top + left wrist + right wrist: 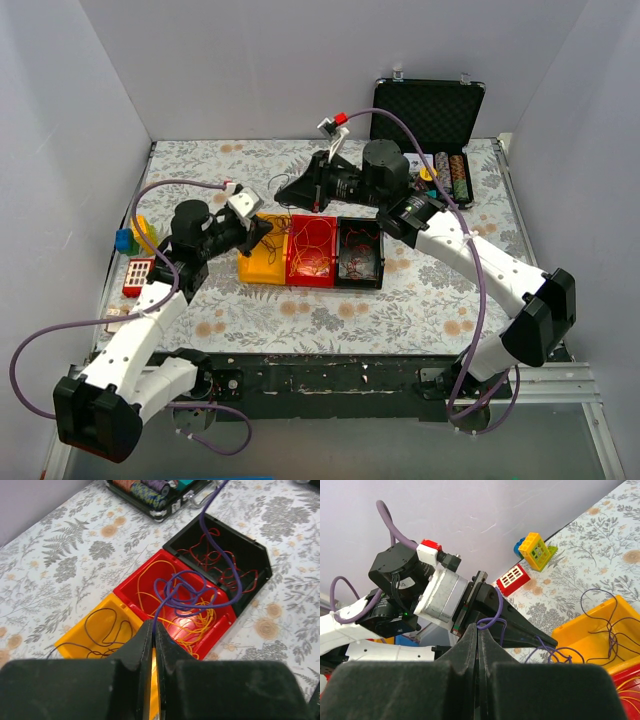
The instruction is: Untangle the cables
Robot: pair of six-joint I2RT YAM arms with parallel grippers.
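Observation:
A thin purple wire [231, 562] hangs stretched between my two grippers, with a knotted loop [180, 592] above the red bin [131, 591]. My left gripper [154, 625] is shut on one end of it, over the back of the yellow bin [75, 641]. My right gripper [478, 629] is shut on a loop of the same wire [496, 610], just behind the bins [283, 193]. The yellow bin holds dark wire [102, 630], the red bin yellow wires [200, 622], and the black bin [257, 555] red wires [220, 562]. The left gripper also shows in the top view [265, 228].
An open black case [430, 110] with poker chips [450, 175] stands at the back right. Toy bricks [135, 238] and a red block [138, 275] lie by the left table edge. The left gripper's fingers [520, 627] sit right in front of my right gripper.

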